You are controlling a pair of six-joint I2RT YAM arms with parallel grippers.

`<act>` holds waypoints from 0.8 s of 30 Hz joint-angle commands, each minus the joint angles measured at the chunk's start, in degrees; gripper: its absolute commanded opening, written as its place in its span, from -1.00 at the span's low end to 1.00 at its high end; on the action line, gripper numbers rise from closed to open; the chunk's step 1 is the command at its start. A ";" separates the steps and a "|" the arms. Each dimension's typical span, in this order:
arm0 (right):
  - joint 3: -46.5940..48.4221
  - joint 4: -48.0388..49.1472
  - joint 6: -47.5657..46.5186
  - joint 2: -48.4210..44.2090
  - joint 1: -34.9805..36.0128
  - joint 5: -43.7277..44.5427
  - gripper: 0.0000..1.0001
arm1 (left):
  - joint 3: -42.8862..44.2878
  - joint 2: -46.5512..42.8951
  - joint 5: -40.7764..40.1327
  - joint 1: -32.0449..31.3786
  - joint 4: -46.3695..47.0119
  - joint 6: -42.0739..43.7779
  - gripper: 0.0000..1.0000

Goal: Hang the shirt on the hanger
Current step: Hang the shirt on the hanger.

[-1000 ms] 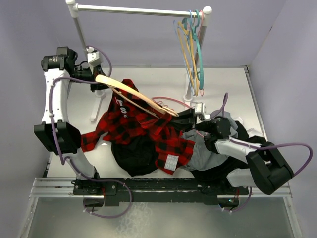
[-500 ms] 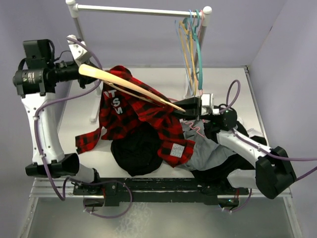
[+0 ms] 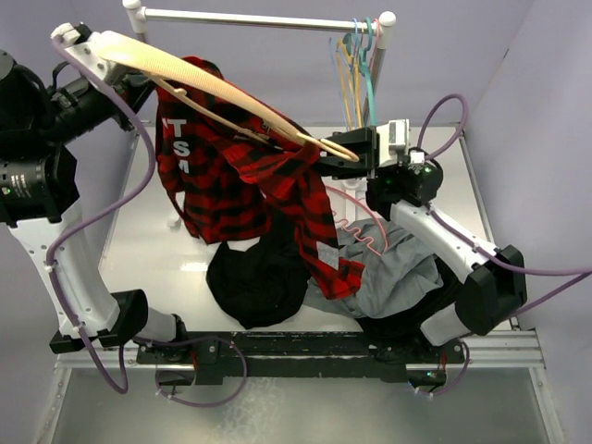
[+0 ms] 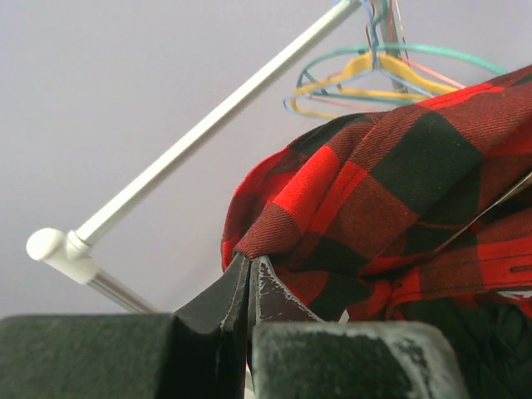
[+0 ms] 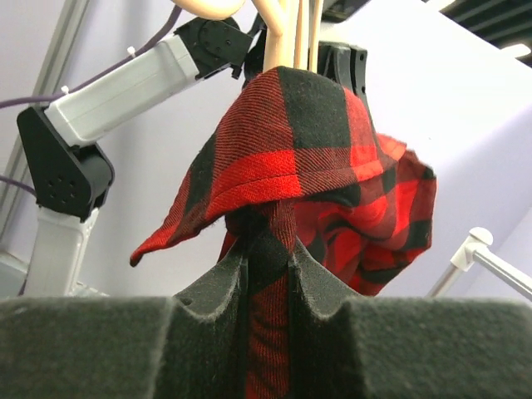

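From above, the hanger (image 3: 231, 102) slants high over the table (image 3: 148, 250), from the upper left down toward the right. The shirt (image 3: 231, 176) hangs down beneath it, its lower edge near a black garment (image 3: 254, 282) and a grey garment (image 3: 393, 277). The right gripper (image 3: 340, 157) is at the hanger's lower end.

In the left wrist view, the left gripper (image 4: 249, 262) is closed, pinching a fold of the shirt (image 4: 374, 183) below the rack rail (image 4: 208, 125).

In the right wrist view, the right gripper (image 5: 268, 249) stands narrowly apart with plaid cloth (image 5: 291, 141) clamped between its fingers, and the hanger's bars (image 5: 291, 33) are just above.
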 commanded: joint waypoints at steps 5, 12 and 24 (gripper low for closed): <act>-19.78 9.21 6.06 -7.40 -0.07 8.51 -1.00 | -16.63 -6.12 4.06 0.27 7.89 -2.70 -1.00; -46.02 17.96 4.79 -11.96 5.35 15.90 -1.00 | -41.45 -9.22 18.06 0.15 9.02 -4.05 -1.00; -59.06 18.39 -1.05 -15.59 12.31 19.10 -1.00 | -66.68 -7.03 20.40 -2.92 7.76 3.99 -1.00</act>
